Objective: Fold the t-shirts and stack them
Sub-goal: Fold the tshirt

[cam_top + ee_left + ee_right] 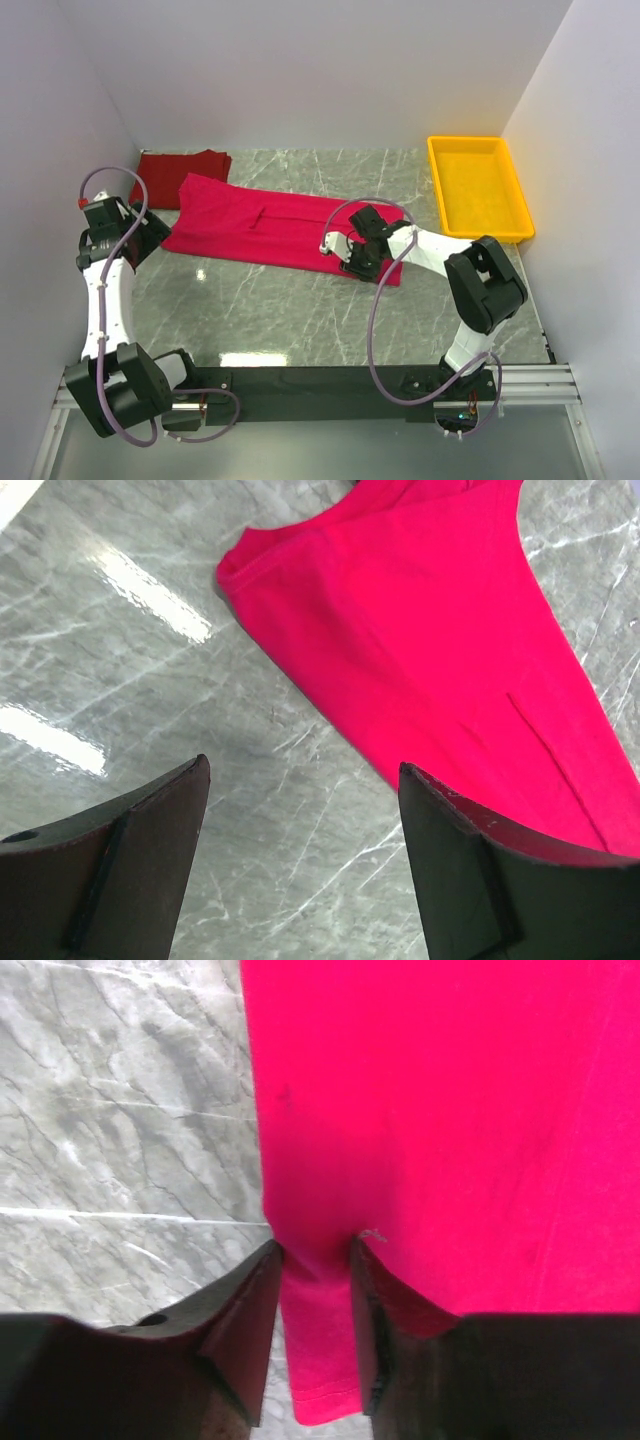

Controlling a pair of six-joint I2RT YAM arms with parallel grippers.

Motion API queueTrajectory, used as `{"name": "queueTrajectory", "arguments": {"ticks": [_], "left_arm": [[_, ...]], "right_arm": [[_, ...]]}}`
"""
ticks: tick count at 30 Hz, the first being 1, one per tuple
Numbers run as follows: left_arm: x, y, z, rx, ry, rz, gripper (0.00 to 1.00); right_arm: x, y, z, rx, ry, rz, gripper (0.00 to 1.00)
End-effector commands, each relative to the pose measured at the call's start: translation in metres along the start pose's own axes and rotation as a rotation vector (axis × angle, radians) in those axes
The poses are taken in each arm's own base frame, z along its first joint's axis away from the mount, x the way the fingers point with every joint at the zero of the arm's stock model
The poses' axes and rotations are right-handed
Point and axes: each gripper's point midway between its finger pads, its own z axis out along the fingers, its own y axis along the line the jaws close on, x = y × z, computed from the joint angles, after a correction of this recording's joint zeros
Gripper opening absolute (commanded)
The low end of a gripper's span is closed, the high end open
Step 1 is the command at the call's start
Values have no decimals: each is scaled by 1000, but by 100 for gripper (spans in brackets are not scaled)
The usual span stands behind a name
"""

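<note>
We find the crimson t-shirt (270, 228) lying flat on the table (300, 320) as a long strip that runs from the far left toward the near right. Its left end lies against the darker red t-shirt (180, 172), which sits folded in the far left corner. The right gripper (315, 1245) is closing on a narrow tuck of crimson cloth at the near edge of the strip's right end, with a short tail of hem hanging out behind the fingers. The left gripper (302, 770) stands wide open above bare table, with nothing between its jaws and the shirt's left end just ahead of it. We judge the main hazard to be the small bite on the right. So little cloth is being gripped that a lift may pull the hem free, or raise only the upper layer and open the strip. A second hazard is uneven handling. If the right side moves while the left end is unheld, the strip may drag, skew and wrinkle on the smooth stone. It may also push against the darker shirt and disturb its fold. A third hazard is that the left jaws close short of the edge and catch only table.
</note>
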Motion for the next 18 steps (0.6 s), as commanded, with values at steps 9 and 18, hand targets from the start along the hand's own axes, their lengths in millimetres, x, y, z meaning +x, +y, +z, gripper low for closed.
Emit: {"name": "queueTrajectory", "arguments": {"ticks": [9,18], "left_arm": [[13,-4,2,56,19,-32,81],[33,0,11,70,66,-61,80]], "right_arm": [[27,35,-4,-65,56,52,11],[51,102,-31,-311,102,-70,0]]}}
